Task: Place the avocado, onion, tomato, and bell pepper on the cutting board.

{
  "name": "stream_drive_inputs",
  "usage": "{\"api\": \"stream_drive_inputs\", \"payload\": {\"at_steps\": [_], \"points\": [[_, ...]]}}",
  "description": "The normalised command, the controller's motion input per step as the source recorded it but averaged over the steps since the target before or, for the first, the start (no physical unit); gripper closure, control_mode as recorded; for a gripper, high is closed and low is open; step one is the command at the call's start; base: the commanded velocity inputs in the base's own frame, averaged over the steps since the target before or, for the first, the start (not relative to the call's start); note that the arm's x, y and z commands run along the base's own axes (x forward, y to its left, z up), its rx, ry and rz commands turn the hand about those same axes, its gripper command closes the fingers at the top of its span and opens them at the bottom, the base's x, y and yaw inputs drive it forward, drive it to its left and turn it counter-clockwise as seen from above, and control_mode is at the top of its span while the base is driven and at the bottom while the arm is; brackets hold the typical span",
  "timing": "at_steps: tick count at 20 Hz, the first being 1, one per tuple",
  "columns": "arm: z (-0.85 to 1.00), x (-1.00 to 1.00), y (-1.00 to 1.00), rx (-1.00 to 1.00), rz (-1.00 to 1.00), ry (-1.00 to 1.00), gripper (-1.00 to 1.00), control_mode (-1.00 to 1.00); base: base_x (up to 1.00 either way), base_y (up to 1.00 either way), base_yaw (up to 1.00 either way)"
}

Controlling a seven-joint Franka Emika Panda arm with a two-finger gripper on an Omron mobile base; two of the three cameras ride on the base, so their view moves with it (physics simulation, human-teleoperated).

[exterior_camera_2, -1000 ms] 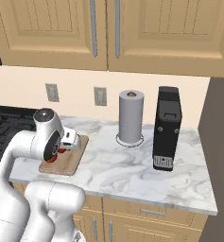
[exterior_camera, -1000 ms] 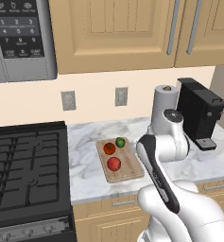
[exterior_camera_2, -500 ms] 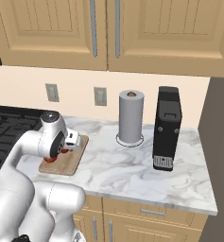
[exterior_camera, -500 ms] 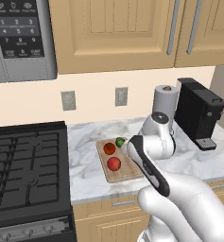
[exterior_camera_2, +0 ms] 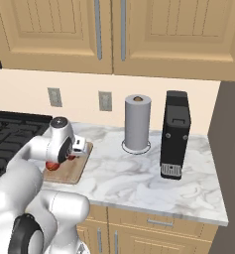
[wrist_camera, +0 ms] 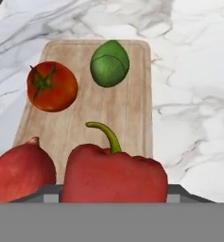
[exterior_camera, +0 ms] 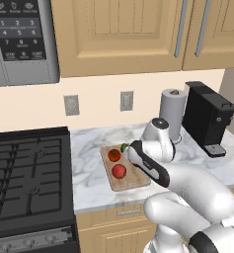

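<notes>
On my hand camera the cutting board (wrist_camera: 132, 104) lies on the marble tabletop (wrist_camera: 193, 94) carrying the avocado (wrist_camera: 109, 64), tomato (wrist_camera: 52, 86) and onion. My hand (exterior_camera_2: 79, 147) is clenched around the bell pepper.

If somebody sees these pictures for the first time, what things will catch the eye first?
The wooden cutting board on the marble counter, seen close from the hand view, holds three vegetables. A large red bell pepper is held nearest in the gripper, beside a reddish onion; behind them are a tomato and a green avocado. In the base views the white arm bends over the board.
</notes>
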Motion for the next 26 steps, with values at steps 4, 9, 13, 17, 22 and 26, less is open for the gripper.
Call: {"api": "stream_drive_inputs", "payload": {"at_steps": [4,9,13,17,22,26], "points": [[-0.18,0.30,0.06,0.00,0.00,0.03,1.00,-1.00,0.00,0.00,0.00],[-0.13,0.20,0.03,0.00,0.00,0.03,1.00,-1.00,0.00,0.00,0.00],[-0.19,0.09,0.10,0.00,0.00,0.05,1.00,-1.00,0.00,0.00,0.00],[-0.22,0.09,0.16,0.00,0.00,0.07,1.00,-1.00,0.00,0.00,0.00],[-0.27,0.08,0.08,0.00,0.00,0.09,1.00,-1.00,0.00,0.00,0.00],[-0.26,0.11,0.01,0.00,0.00,0.10,1.00,-1.00,0.00,0.00,0.00]]}}
